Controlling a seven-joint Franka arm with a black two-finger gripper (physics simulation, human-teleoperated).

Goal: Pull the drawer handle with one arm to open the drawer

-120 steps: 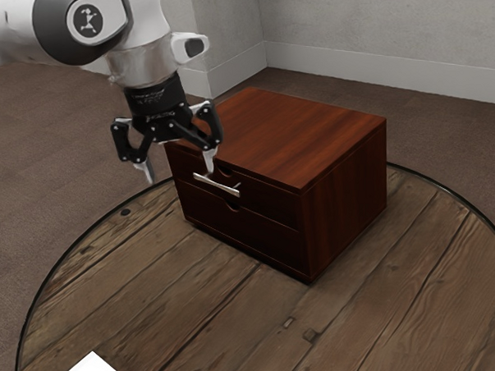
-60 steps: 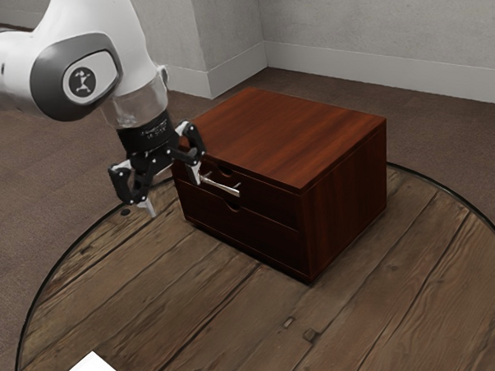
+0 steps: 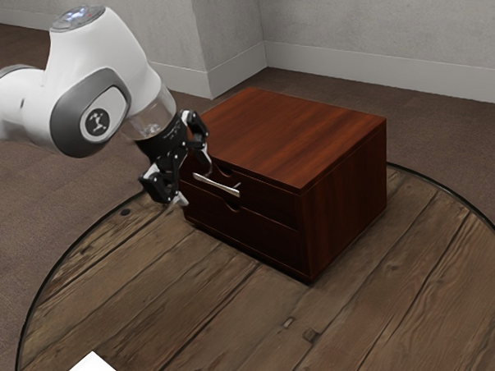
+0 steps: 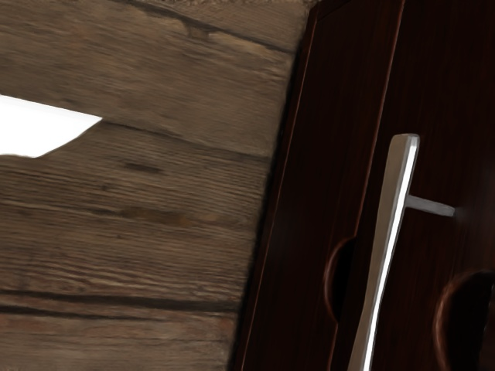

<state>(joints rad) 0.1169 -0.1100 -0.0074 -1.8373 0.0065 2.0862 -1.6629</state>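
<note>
Your gripper point(image 3: 188, 176), fingers spread, hangs at the metal bar handle point(image 3: 216, 183) of the shut top drawer point(image 3: 267, 196), toward the exterior view's left end. Close this far off-centre and the fingers will likely slip off the bar's tip.

We see a round tabletop point(image 3: 348, 321) of weathered wooden planks, dark-edged, with knots and cracks in the boards. At its near edge lies a small white flat thing point(image 3: 94, 365), cut off at the exterior view's lower border. In the wrist view the white flat thing point(image 4: 39, 127) rests on the planks. Brown carpet point(image 3: 33, 209) spreads around the table. Beyond it stand pale textured walls point(image 3: 386, 23) with a white baseboard point(image 3: 384, 70) along the floor, and one wall corner juts out toward us.
</note>
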